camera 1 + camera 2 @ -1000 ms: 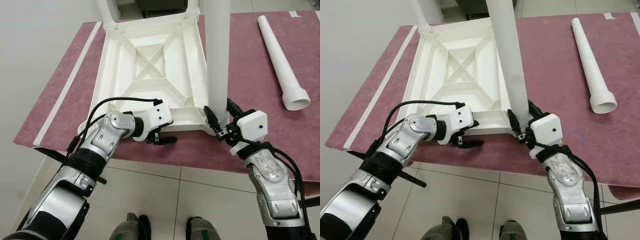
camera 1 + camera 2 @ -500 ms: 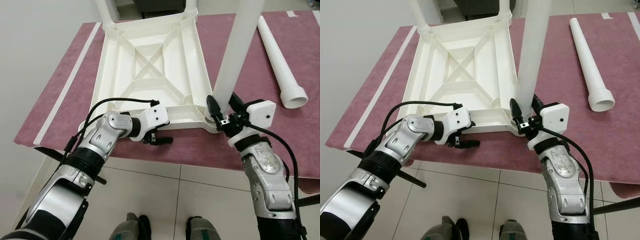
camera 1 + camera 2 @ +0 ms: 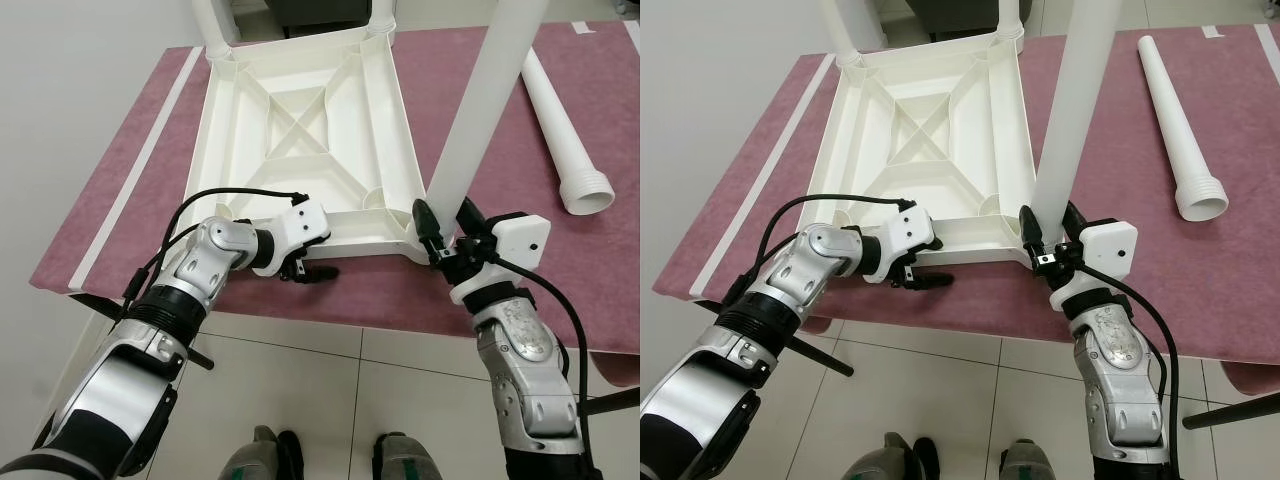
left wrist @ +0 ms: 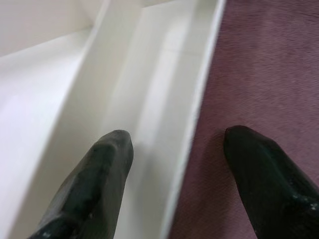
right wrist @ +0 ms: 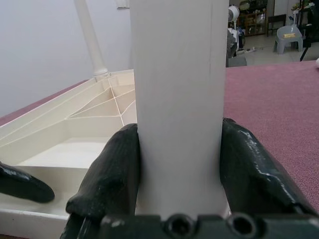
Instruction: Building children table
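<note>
A white plastic tabletop [image 3: 232, 120] lies upside down on a maroon mat [image 3: 130, 170]. My right gripper [image 3: 447, 226] is shut on a white leg [image 3: 482, 105] just above the near right corner socket; the leg leans with its top to the right. In the right wrist view both fingers [image 5: 114, 169] press the sides of that leg [image 5: 177, 99]. My left gripper [image 3: 312, 270] is open at the tabletop's near rim, with one finger [image 4: 99, 169] over the inner channel and the other over the mat. A loose leg [image 3: 560, 120] lies on the mat at the right.
Two legs [image 3: 210, 25] stand fitted in the far corners, the second [image 3: 382, 12] at the far right. The mat's near edge [image 3: 330, 310] overhangs tiled floor, where my feet [image 3: 270, 450] show. A pale stripe [image 3: 130, 170] runs along the mat's left side.
The held leg has tipped from upright to leaning right, and my right wrist has turned with it. My left gripper has slid slightly left along the near rim.
</note>
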Tool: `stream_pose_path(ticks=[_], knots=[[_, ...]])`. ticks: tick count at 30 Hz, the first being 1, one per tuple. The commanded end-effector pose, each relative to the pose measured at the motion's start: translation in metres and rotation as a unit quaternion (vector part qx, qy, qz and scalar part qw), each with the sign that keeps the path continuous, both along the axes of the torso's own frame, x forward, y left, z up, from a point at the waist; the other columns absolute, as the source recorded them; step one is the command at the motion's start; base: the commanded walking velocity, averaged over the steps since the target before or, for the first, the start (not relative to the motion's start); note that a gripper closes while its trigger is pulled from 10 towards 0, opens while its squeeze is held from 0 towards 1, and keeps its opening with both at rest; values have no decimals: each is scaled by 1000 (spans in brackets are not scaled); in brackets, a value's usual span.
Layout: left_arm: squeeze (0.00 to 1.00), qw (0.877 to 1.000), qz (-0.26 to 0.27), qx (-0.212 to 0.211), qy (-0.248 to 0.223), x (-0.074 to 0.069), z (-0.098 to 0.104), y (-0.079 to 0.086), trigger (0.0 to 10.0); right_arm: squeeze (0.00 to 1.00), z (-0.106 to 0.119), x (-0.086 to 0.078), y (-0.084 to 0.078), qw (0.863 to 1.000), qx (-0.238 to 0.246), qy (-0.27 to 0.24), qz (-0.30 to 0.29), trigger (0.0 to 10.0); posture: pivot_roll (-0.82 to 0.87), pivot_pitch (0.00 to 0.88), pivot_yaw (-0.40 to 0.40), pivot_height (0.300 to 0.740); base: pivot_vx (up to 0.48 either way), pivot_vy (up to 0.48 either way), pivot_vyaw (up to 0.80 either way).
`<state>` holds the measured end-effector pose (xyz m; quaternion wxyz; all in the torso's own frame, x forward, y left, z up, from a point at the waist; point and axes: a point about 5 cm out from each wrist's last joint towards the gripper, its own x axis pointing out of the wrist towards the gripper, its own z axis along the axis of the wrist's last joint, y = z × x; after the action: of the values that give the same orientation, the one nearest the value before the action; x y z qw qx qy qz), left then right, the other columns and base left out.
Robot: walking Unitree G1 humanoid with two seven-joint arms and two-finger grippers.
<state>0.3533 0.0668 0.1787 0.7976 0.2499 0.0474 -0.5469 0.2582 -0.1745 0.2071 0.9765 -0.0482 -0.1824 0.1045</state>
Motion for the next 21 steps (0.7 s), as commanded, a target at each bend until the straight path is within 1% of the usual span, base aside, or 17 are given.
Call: stream_pose_path(ticks=[1, 2, 3, 4, 5, 7, 9, 10, 11, 12, 15, 16, 17, 18, 19, 20, 21], knots=[[106, 996, -5, -88, 10, -2, 23, 9, 10000, 0, 19, -2, 9, 999, 2, -33, 23, 10000, -146, 144, 201, 740, 0, 0, 0], [106, 996, -5, -88, 10, -2, 23, 9, 10000, 0, 19, -2, 9, 999, 2, -33, 23, 10000, -146, 144, 201, 740, 0, 0, 0], [1000, 992, -28, -124, 11, -9, 32, 9, 10000, 0, 26, -1, 13, 998, -5, -46, 32, 10000, -145, 141, 197, 740, 0, 0, 0], [1000, 992, -28, -124, 11, -9, 32, 9, 10000, 0, 26, -1, 13, 998, -5, -46, 32, 10000, -145, 141, 197, 740, 0, 0, 0], [1000, 989, -41, -139, 11, -13, 36, 10, 10000, 0, 31, -1, 16, 998, -12, -55, 38, 10000, -143, 139, 195, 740, 0, 0, 0], [1000, 989, -41, -139, 11, -13, 36, 10, 10000, 0, 31, -1, 16, 998, -12, -55, 38, 10000, -143, 139, 195, 740, 0, 0, 0], [1000, 988, -45, -148, 7, -15, 38, 10, 10000, 0, 33, 0, 18, 997, -19, -59, 44, 10000, -143, 136, 190, 740, 0, 0, 0], [0, 986, -49, -162, 1, -17, 42, 10, 10000, 0, 33, 1, 20, 996, -33, -62, 48, 10000, -143, 137, 186, 740, 0, 0, 0], [0, 986, -49, -162, 1, -17, 42, 10, 10000, 0, 33, 1, 20, 996, -33, -62, 48, 10000, -143, 137, 186, 740, 0, 0, 0], [0, 977, -51, -205, -13, -18, 57, 9, 10000, 0, 32, 1, 26, 996, -42, -63, 56, 10000, -143, 137, 186, 740, 0, 0, 0], [0, 977, -51, -205, -13, -18, 57, 9, 10000, 0, 32, 1, 26, 996, -42, -63, 56, 10000, -143, 137, 186, 740, 0, 0, 0], [0, 966, -47, -251, -34, -16, 75, 6, 10000, 0, 31, 0, 32, 995, -45, -61, 67, 10000, -146, 136, 181, 740, 0, 0, 0], [0, 966, -47, -251, -34, -16, 75, 6, 10000, 0, 31, 0, 32, 995, -45, -61, 67, 10000, -146, 136, 181, 740, 0, 0, 0], [1000, 954, -50, -288, -62, -18, 97, 2, 10000, 0, 27, 0, 40, 994, -47, -56, 78, 10000, -150, 133, 179, 740, 0, 0, 0], [1000, 954, -50, -288, -62, -18, 97, 2, 10000, 0, 27, 0, 40, 994, -47, -56, 78, 10000, -150, 133, 179, 740, 0, 0, 0], [1000, 942, -52, -319, -96, -21, 121, -2, 10000, 0, 22, 0, 48, 994, -48, -49, 90, 10000, -150, 133, 179, 740, 0, 0, 0], [1000, 942, -52, -319, -96, -21, 121, -2, 10000, 0, 22, 0, 48, 994, -48, -49, 90, 10000, -150, 133, 179, 740, 0, 0, 0]])
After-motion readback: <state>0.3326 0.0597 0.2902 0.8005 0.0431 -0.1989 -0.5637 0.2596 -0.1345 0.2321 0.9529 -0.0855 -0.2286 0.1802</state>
